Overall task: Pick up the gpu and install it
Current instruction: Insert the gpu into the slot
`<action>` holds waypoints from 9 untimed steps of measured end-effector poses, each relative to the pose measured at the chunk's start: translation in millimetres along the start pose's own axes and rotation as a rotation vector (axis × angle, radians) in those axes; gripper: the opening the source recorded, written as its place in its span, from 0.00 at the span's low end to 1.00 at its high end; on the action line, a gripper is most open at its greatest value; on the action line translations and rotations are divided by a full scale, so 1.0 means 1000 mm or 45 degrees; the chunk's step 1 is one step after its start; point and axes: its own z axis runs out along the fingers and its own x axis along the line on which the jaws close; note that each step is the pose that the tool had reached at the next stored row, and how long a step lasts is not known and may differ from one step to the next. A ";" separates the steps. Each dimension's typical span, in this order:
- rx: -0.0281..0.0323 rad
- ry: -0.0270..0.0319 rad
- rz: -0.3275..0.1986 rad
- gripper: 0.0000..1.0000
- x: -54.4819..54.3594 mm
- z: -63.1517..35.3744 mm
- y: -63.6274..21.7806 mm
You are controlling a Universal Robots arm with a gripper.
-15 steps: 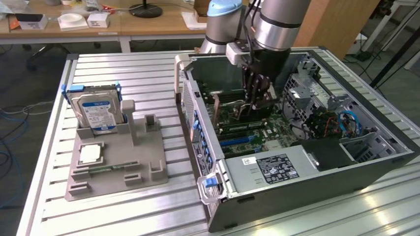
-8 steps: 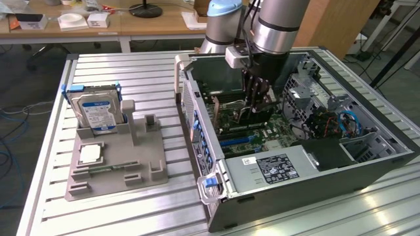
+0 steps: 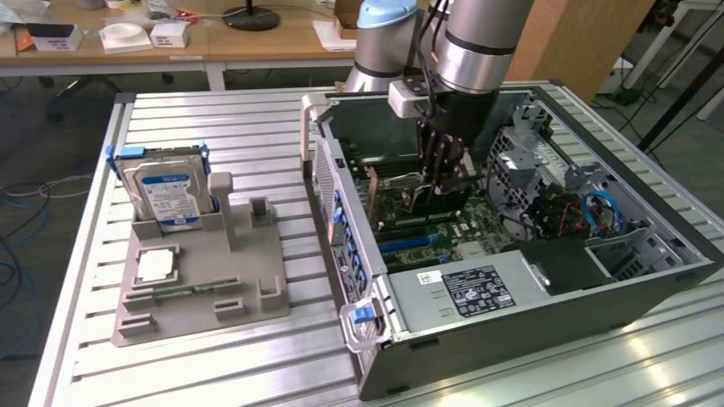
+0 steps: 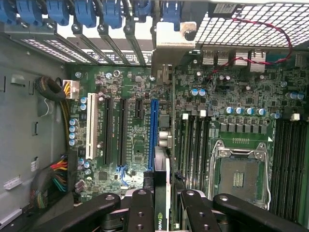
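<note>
Already the pick-up part looked finished. In the upper middle of the exterior view the gripper reached down into the open computer case, which lay on its side on the slatted metal table. The fingers were closed part-way onto the gpu, held on edge and pointing down toward the motherboard.

In the wrist view the gripper had one black finger on each side of the gpu, which was seen edge-on as a thin dark strip with a green-and-white logo. Its edge ran roughly in line with the long blue slot on the board, next to the two black slots and the white one. I could not tell whether the card's lower edge was touching that slot or hanging just above it.

At the exterior view's left, the grey holder kept the hard drive standing in its cradle. A square chip and a narrow memory stick lay in their pockets. The upright posts to the right of the drive held nothing.

My reading was that the card was lifted, carried and lined up, and that seating it in the blue slot was what remained. The fingers were clamped on it, and it stood proud of the board rather than pressed home.
</note>
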 end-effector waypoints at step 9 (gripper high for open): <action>-0.0001 0.0013 0.000 0.26 0.006 0.0042 0.0001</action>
